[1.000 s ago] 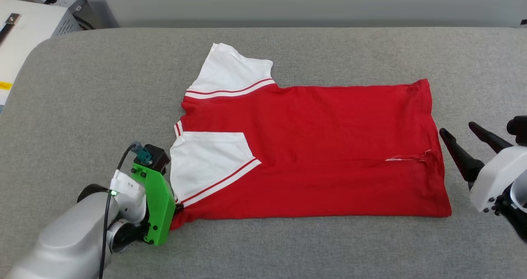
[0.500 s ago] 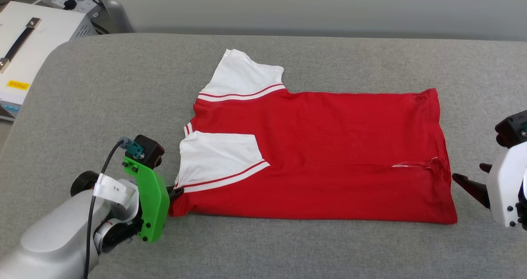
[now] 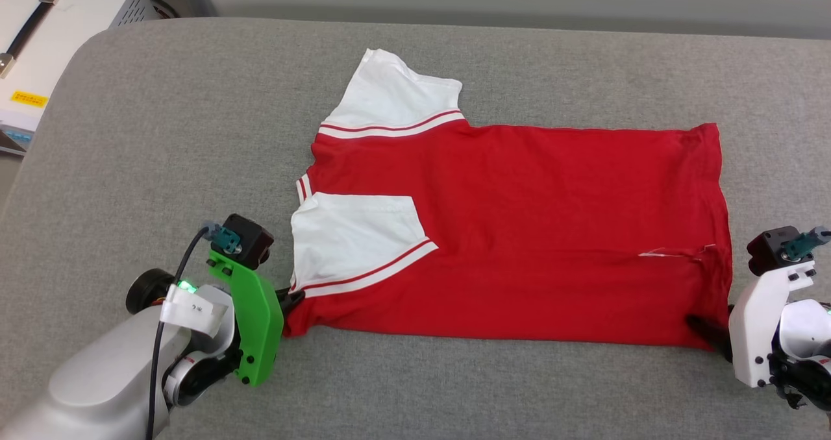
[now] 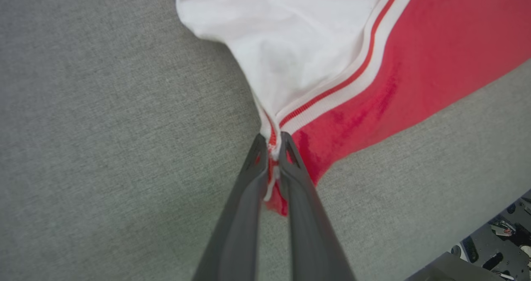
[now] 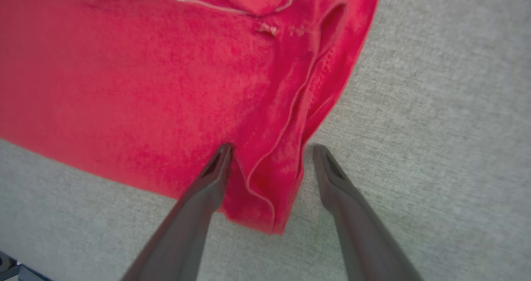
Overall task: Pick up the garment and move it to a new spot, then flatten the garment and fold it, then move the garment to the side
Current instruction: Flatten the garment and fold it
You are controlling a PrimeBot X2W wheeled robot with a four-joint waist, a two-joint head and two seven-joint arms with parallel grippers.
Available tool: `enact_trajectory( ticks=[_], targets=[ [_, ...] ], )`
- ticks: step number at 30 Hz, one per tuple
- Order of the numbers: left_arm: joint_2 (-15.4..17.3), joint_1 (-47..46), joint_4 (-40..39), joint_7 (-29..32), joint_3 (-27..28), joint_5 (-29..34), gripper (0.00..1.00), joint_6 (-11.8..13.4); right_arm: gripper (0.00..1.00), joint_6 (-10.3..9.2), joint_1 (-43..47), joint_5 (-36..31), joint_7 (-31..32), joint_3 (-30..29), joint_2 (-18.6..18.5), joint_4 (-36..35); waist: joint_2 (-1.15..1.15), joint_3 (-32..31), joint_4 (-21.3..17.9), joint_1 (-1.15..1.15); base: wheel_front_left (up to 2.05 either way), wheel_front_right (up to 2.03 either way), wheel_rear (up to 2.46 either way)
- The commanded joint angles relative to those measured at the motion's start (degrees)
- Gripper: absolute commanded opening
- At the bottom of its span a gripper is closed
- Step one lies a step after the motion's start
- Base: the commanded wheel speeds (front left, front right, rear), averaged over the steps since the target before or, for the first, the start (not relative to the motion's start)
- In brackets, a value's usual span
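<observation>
Shirt (image 3: 552,232): spread on tabletop (image 3: 162,135). Left end effector (image 4: 271,142): clamped on sleeve-side corner. Right end effector (image 5: 271,150): apart, astride hem corner.

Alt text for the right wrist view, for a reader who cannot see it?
The right gripper, jaws open, straddles a rumpled hem corner of the red garment lying on the grey surface. Nothing is gripped yet.

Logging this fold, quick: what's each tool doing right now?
Left tool: shut on the garment at its shoulder corner.
Right tool: open, straddling the hem corner.
</observation>
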Motion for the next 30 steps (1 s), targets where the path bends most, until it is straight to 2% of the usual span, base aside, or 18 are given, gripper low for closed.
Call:
enact_trajectory(
  ticks=[1, 2, 3, 10, 18, 25, 30],
  targets=[
    [-0.34, 1.01, 0.17, -0.67, -0.01, 0.60, 0.00, 0.17, 1.00, 0.01, 1.76, 0.14, -0.24, 2.79, 2.05, 2.25, 0.00, -0.17, -0.05, 0.00, 0.00, 0.00, 0.00],
    [-0.32, 1.31, 0.30, -0.92, 0.00, 0.48, 0.00, 0.16, 0.64, 0.01, 1.73, 0.40, -0.86, 3.35, 2.02, 2.40, 0.00, -0.40, -0.17, 0.00, 0.00, 0.00, 0.00],
    [-0.23, 2.81, 0.78, -2.13, 0.27, -0.36, 0.00, 0.19, 0.00, 0.01, 1.32, 1.57, -4.17, 3.69, 1.39, 2.39, 0.00, -1.85, -0.68, 0.00, 0.00, 0.00, 0.00],
    [-0.08, 6.42, 1.15, -4.75, 0.73, -2.28, 0.00, 0.22, 0.00, 0.01, 3.16, 3.59, -9.98, 2.63, -1.58, -0.74, 0.00, -6.24, -1.01, 0.00, 0.00, 0.00, 0.00],
    [4.09, 10.03, -3.41, -4.56, 1.01, -4.09, 0.00, 1.07, 0.00, 0.01, 9.20, 4.17, -10.55, -1.14, -4.63, -8.30, 0.00, -9.34, -0.96, 0.00, 0.00, 0.00, 0.00],
    [6.71, 12.89, -8.58, -4.07, 0.88, -5.00, 0.00, 3.47, 0.00, 0.01, 15.10, 3.66, -7.80, -5.82, -4.88, -13.47, 0.00, -9.52, -0.65, 0.00, 0.00, 0.00, 0.00],
    [6.24, 13.95, -8.33, -3.97, 0.37, -4.95, 0.00, 5.04, 0.00, 0.01, 17.55, 3.20, -6.04, -8.61, -2.30, -13.61, 0.00, -7.90, -0.99, 0.00, 0.00, 0.00, 0.00]
  ],
)
